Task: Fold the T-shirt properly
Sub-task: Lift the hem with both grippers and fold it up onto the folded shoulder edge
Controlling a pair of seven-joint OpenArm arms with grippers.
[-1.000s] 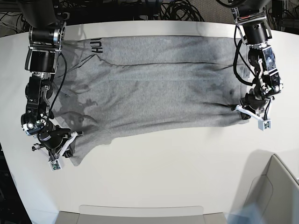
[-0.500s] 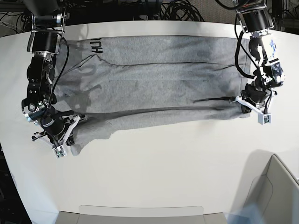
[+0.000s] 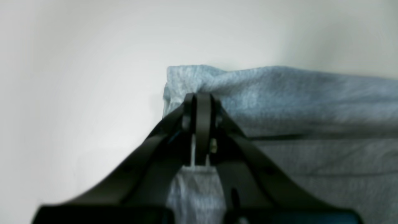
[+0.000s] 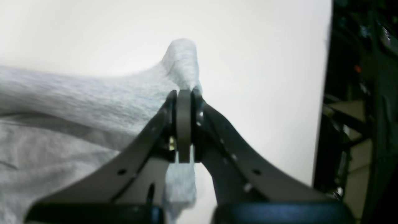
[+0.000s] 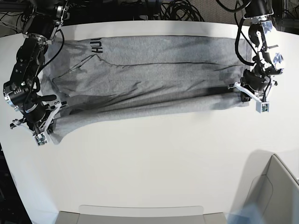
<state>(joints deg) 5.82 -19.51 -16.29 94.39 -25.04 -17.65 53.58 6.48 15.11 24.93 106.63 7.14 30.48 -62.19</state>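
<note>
Nearest the base camera lies a bare stretch of white table (image 5: 154, 163), with the pale corner of a bin (image 5: 275, 186) at its lower right edge. Beyond it, the near long edge of the shirt (image 5: 154, 70) hangs raised off the surface between two arms, stretched into an almost straight line. The right gripper (image 5: 41, 128), on that view's left, pinches one end of this edge; its wrist camera shows the jaws pressed together with a peak of grey cloth bunched just past the tips (image 4: 183, 102) and more fabric trailing beneath them. The left gripper (image 5: 252, 95), on the view's right, is likewise clamped on the opposite corner, the cloth (image 3: 279, 102) folding over its closed tips (image 3: 202, 105) and falling away toward the table. Holding both ends at once appears meant to keep the lifted edge taut and level, so it can be carried as one straight fold line rather than sagging in the middle. A dark shadow beneath the raised strip suggests it sits clear of the layer below. Farther back, the rest of the shirt lies spread flat across the table's far half, with a long crease along its length and black lettering (image 5: 96, 45) showing near the far left corner. Behind the table edge, cables (image 5: 177, 9) tangle in the dark.
</note>
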